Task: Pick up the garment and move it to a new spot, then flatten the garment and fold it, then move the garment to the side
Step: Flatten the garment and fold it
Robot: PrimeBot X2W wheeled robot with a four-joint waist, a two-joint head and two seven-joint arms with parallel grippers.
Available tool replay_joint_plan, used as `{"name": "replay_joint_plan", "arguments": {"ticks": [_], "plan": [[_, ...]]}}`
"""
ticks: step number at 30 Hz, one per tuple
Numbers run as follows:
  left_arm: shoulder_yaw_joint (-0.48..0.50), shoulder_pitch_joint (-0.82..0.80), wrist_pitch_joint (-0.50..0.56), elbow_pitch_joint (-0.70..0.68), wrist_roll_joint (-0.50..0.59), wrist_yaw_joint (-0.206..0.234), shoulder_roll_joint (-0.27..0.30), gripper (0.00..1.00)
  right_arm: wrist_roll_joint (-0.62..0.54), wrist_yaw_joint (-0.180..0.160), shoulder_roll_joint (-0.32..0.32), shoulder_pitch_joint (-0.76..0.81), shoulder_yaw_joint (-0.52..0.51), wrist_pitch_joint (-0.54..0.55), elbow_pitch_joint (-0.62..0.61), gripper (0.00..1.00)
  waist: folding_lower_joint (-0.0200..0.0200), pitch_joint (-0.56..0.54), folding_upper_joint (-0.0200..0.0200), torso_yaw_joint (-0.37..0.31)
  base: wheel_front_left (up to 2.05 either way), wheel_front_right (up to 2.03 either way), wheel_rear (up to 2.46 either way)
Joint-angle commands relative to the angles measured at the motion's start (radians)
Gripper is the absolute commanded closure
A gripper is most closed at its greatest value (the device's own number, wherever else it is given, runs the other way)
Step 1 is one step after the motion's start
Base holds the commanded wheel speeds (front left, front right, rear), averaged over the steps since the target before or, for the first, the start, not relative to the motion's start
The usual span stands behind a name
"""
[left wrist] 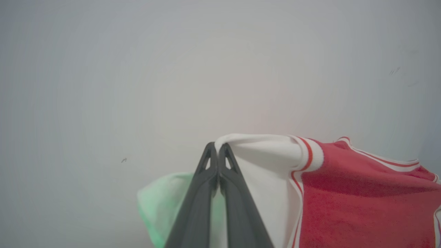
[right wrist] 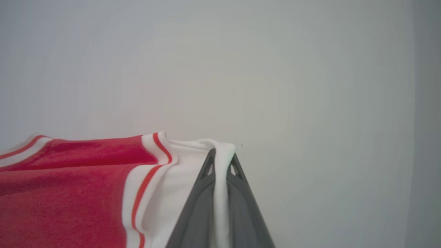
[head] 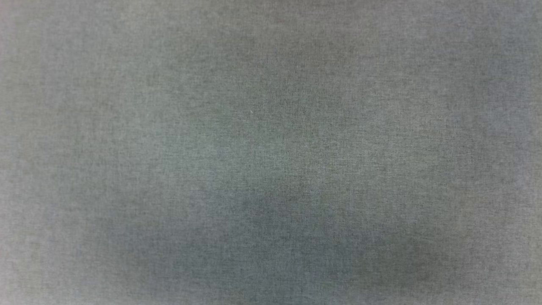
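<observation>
Left gripper: the jaws are closed, with the two dark fingers pressed together along their length. The tips pinch the folded edge of a white sleeve of the garment. In the left wrist view the sleeve drops from the tips along the right side of the fingers and ends at a red-and-white stripe trim. The red body continues past the trim to the right edge of that view, with a further striped edge along its top. Behind the fingers, at the lower left of that view, lies a pale green cloth. Whether it touches the garment cannot be told.

Right gripper: the jaws are clamped on the second white sleeve. A band of white cloth runs down between the two fingers and folds over their tips. In the right wrist view the sleeve joins its striped trim to the left of the fingers, and the red body extends to the left edge.

The garment hangs between the two grippers, held at one sleeve by each. A plain pale background lies behind it in both wrist views.

The head view shows a grey woven surface, shaded darker toward the lower middle.
</observation>
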Motion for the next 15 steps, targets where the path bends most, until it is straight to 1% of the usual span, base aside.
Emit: {"name": "replay_joint_plan", "arguments": {"ticks": [1,2,4,5,8,11,15], "plan": [[0.045,0.039,-0.004,-0.016,0.024,0.008,0.009,1.00,-0.002,-0.007,-0.016,0.005,-0.005,-0.013,0.011,1.00,0.0000,-0.013,0.0000,0.002,0.00,0.00,0.00],[0.062,0.063,-0.005,-0.037,0.024,0.008,0.002,1.00,0.004,-0.007,-0.015,0.018,0.001,-0.008,0.009,1.00,0.0000,-0.017,0.0000,0.003,0.00,0.00,0.00],[0.060,0.095,-0.005,-0.058,0.027,0.008,-0.001,1.00,0.011,-0.007,-0.014,0.035,0.009,0.000,0.004,1.00,0.0000,-0.022,0.0000,0.002,0.00,0.00,0.00],[0.061,0.123,-0.005,-0.080,0.030,0.008,0.004,1.00,0.017,-0.006,-0.017,0.057,0.019,0.006,-0.003,1.00,0.0000,-0.027,0.0000,0.002,0.00,0.00,0.00],[0.055,0.238,-0.005,-0.164,-0.005,0.006,0.021,1.00,0.042,-0.005,-0.033,0.136,0.064,0.034,-0.050,1.00,0.0000,-0.040,0.0000,-0.003,0.00,0.00,0.00],[0.064,0.386,-0.005,-0.274,-0.039,0.006,0.050,1.00,0.075,-0.005,-0.060,0.256,0.128,0.060,-0.141,1.00,0.0000,-0.052,0.0000,-0.008,0.00,0.00,0.00],[0.105,0.600,-0.005,-0.422,-0.062,0.006,0.085,1.00,0.143,-0.005,-0.133,0.437,0.197,0.105,-0.302,1.00,0.0000,-0.072,0.0000,-0.015,0.00,0.00,0.00]]}}
